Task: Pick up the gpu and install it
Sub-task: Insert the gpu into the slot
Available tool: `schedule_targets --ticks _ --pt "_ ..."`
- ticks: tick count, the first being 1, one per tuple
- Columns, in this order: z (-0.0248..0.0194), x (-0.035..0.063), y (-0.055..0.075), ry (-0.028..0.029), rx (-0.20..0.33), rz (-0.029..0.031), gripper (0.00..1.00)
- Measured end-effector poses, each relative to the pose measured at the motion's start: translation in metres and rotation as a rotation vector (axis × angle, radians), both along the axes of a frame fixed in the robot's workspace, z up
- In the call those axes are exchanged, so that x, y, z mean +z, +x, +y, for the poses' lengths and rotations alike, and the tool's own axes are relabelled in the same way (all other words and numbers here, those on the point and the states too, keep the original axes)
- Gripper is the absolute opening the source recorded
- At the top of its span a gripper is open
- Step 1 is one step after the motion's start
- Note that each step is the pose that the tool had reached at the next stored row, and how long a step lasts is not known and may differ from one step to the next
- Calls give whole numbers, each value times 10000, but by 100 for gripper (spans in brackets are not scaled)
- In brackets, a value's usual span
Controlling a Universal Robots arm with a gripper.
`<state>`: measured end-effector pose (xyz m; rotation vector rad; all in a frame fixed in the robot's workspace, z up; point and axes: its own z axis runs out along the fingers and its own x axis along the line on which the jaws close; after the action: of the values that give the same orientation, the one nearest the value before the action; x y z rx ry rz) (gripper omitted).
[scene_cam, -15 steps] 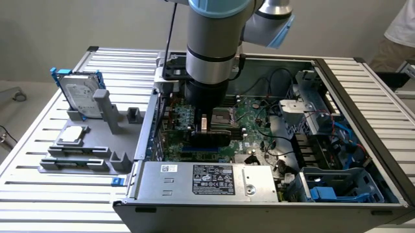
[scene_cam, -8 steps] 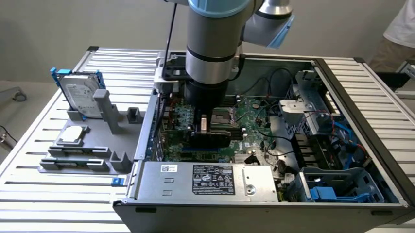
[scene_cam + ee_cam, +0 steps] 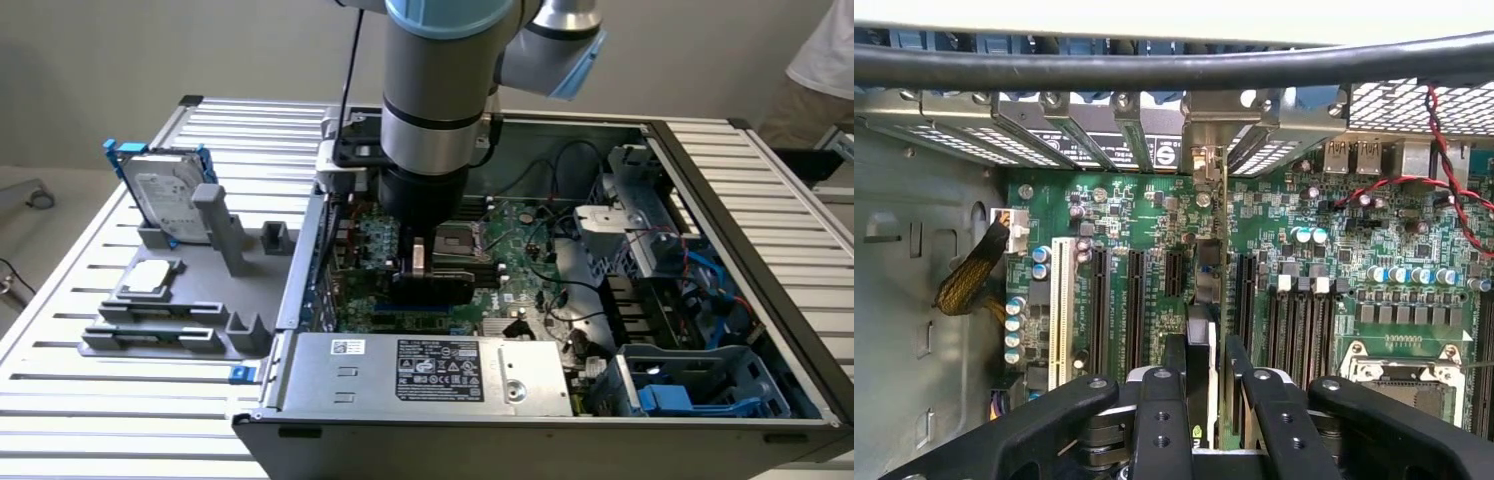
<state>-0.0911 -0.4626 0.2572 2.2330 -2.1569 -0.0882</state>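
1. On the exterior view's left, a gray holder point(image 3: 174, 310) lies on the slatted table point(image 3: 80, 400). A silver hard drive point(image 3: 167, 195) with a blue frame stands upright in it.
2. Just beside the holder is the open computer case point(image 3: 534, 445). The green motherboard point(image 3: 514, 235) is on its floor, and a silver power supply point(image 3: 427, 372) sits along its near edge.
3. The robot arm point(image 3: 427, 100) hangs vertical over the left part of the case.
4. Under the arm, the gripper point(image 3: 424, 265) has its jaws narrow and closed on the gpu point(image 3: 434, 290). The card shows its black face and stands on edge, low over the motherboard.
5. In the wrist view, the gripper point(image 3: 1204, 350) shows dark fingers point(image 3: 1176, 365) that press on both sides of the gpu point(image 3: 1202, 300), which is seen edge-on.
6. The silver end bracket point(image 3: 1204, 150) of the card stands at the row of rear slot covers of the case. The card lies among the black expansion slots point(image 3: 1136, 310). I cannot tell if its lower edge already sits in one.
7. A white slot point(image 3: 1062, 310) is apart from the card, with black slots between them.
8. On the exterior view's right, a metal drive cage point(image 3: 641, 215) fills that side of the case, with blue plastic parts point(image 3: 667, 398) near the front.
9. At the upper right corner a person's white sleeve point(image 3: 827, 50) is visible.
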Motion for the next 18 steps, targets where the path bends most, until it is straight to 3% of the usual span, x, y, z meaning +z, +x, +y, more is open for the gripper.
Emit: schedule_targets --ticks 18 --pt "0 -9 2 2 0 -13 26"
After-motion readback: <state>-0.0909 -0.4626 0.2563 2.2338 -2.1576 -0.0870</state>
